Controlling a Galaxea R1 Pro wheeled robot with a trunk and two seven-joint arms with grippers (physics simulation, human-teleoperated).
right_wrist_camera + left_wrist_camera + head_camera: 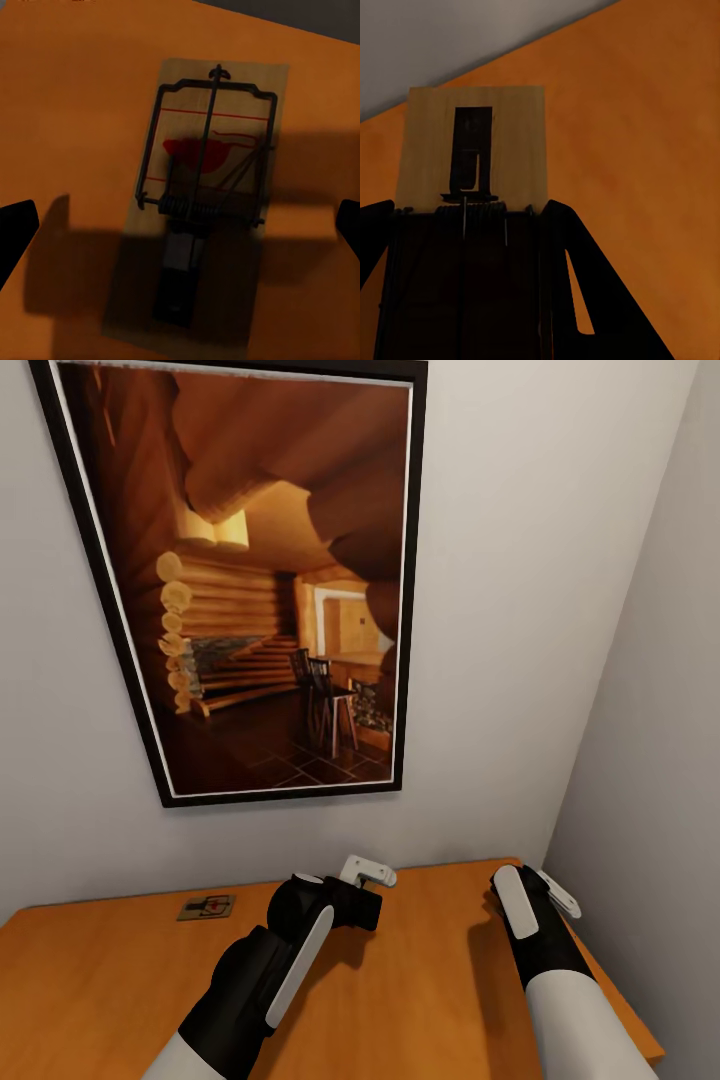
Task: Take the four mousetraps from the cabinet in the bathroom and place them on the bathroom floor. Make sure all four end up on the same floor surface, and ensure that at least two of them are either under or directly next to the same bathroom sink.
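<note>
From the head view, the orange-brown flat top of the cabinet is seen pushed into a corner, bounded behind by a grey wall carrying a large framed picture and on the right by a second wall. One mousetrap is seen lying flat near the back edge of the top, well apart from both arms, with bare wood all around it. The left gripper is held above the middle of the top, and the right gripper is held close to the right edge and the side wall, where little room is left.

In the left wrist view, a mousetrap is seen pinched between the dark fingers of the left gripper, its pale board sticking out beyond them above the cabinet top, with the wall edge just past it.

In the right wrist view, another mousetrap is seen lying flat on the cabinet top, partly in shadow. The right gripper's fingertips are spread wide at either side, apparently above it rather than touching, though height is hard to judge.
</note>
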